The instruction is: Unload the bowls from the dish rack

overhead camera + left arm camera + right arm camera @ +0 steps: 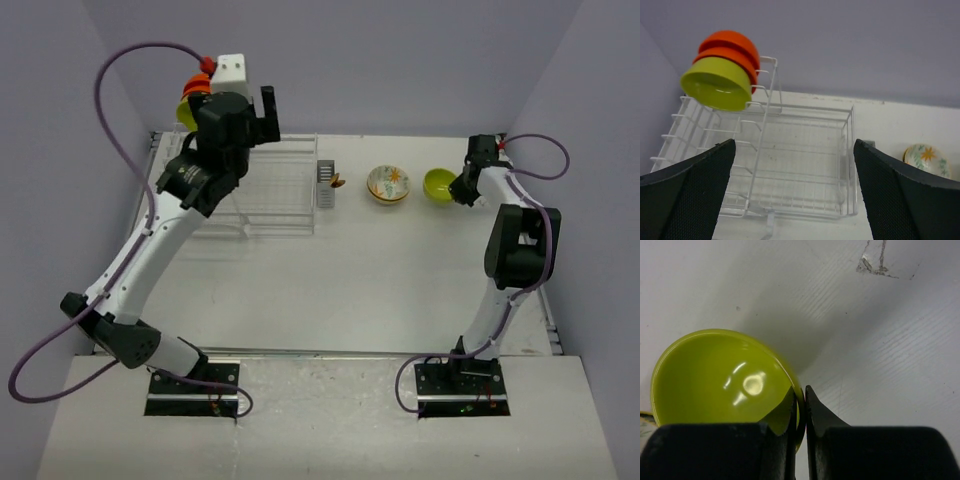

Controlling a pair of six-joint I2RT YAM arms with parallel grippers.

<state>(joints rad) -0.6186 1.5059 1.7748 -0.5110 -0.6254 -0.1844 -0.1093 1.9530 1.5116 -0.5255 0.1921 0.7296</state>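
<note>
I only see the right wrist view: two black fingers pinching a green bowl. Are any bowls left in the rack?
Observer: Yes. The left wrist view shows a second green bowl on the tall tier of the rack, with what look like two orange bowls behind it.
Visitor: Is the other arm taking them?
Observer: Not yet. The left gripper hangs wide open above the rack, holding nothing.
</note>
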